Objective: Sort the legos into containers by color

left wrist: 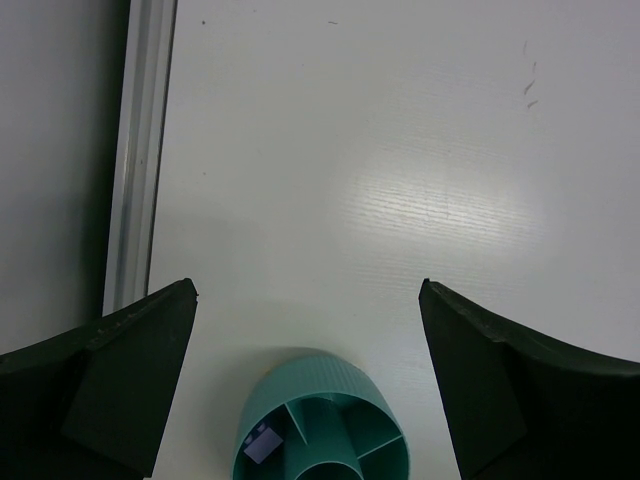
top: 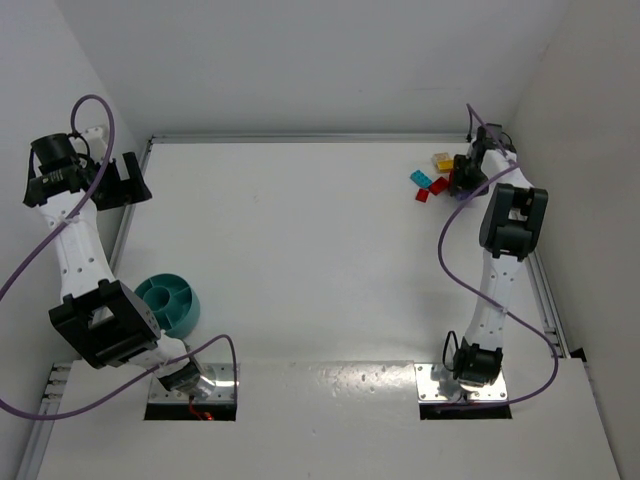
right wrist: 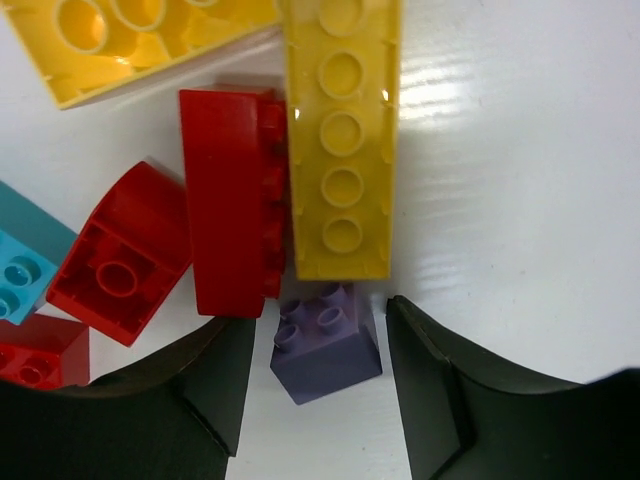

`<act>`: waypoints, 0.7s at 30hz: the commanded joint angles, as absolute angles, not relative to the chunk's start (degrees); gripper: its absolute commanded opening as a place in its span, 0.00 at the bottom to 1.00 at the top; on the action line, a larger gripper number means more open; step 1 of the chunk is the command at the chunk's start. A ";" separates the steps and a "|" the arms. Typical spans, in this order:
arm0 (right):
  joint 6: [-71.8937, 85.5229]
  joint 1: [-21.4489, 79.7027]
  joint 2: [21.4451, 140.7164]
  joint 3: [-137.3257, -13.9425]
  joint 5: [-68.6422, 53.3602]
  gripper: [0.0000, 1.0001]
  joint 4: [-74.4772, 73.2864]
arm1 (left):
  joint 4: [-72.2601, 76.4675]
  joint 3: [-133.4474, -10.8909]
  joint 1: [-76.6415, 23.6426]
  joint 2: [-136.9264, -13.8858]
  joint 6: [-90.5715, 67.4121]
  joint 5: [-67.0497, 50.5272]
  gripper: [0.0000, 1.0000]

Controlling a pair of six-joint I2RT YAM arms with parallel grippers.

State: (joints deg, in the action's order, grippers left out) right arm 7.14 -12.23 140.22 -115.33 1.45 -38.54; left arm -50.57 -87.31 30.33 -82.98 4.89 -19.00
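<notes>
Several legos [top: 435, 178] are bunched up at the far right of the white table [top: 300, 250], well apart from the teal divided bowl [top: 186, 318], which sits near the left arm's base. Up close, a small purple brick [right wrist: 328, 345] sits right between the right gripper [right wrist: 320, 340] fingers. They're parted on either side of it, with a sliver of table showing on one side, so not clamped. Just past it is a long yellow brick [right wrist: 342, 140] lying hollow side up, touching a red brick [right wrist: 225, 200] tipped on its side. A rounded red piece [right wrist: 125, 250] and a light blue brick [right wrist: 25, 265] are off to the side. The left gripper [left wrist: 308, 290] hangs spread wide beyond the bowl, and one compartment holds a little lavender piece [left wrist: 262, 441].
</notes>
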 commanded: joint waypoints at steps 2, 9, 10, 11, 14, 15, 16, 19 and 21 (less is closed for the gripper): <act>-1.73 -12.48 139.84 -111.55 -2.10 0.55 -34.37 | -49.31 -86.92 29.88 -81.04 4.57 -18.81 1.00; -5.10 -13.01 137.81 -107.49 -2.64 0.61 -34.45 | -49.31 -86.92 29.88 -81.04 4.57 -18.81 1.00; -5.10 -13.01 137.81 -107.49 -3.16 0.62 -34.45 | -49.31 -86.92 29.36 -81.04 4.57 -18.81 1.00; -5.88 -13.01 137.81 -107.49 -3.16 0.62 -35.67 | -49.83 -86.92 29.36 -81.56 5.09 -19.33 1.00; -7.03 -13.01 137.81 -107.49 -4.48 0.62 -36.21 | -49.83 -86.92 29.36 -81.56 5.10 -19.34 1.00; -7.03 -13.01 137.81 -107.49 -5.00 0.62 -36.21 | -49.83 -86.92 29.36 -81.56 5.10 -19.34 1.00; -7.55 -13.01 137.81 -107.49 -5.01 0.60 -36.21 | -49.83 -86.92 29.36 -81.56 5.10 -19.34 1.00; -8.87 -13.01 137.81 -107.49 -6.32 0.56 -36.74 | -49.83 -86.92 28.83 -81.56 5.10 -19.34 1.00; -8.88 -13.54 137.81 -108.11 -6.94 0.55 -37.35 | -49.83 -86.92 28.83 -81.04 5.62 -19.34 1.00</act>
State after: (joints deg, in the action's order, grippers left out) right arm -6.39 -13.13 137.49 -109.38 -5.65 -32.36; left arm -50.52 -86.83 29.36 -82.96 5.15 -19.05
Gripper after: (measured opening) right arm 0.555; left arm 0.997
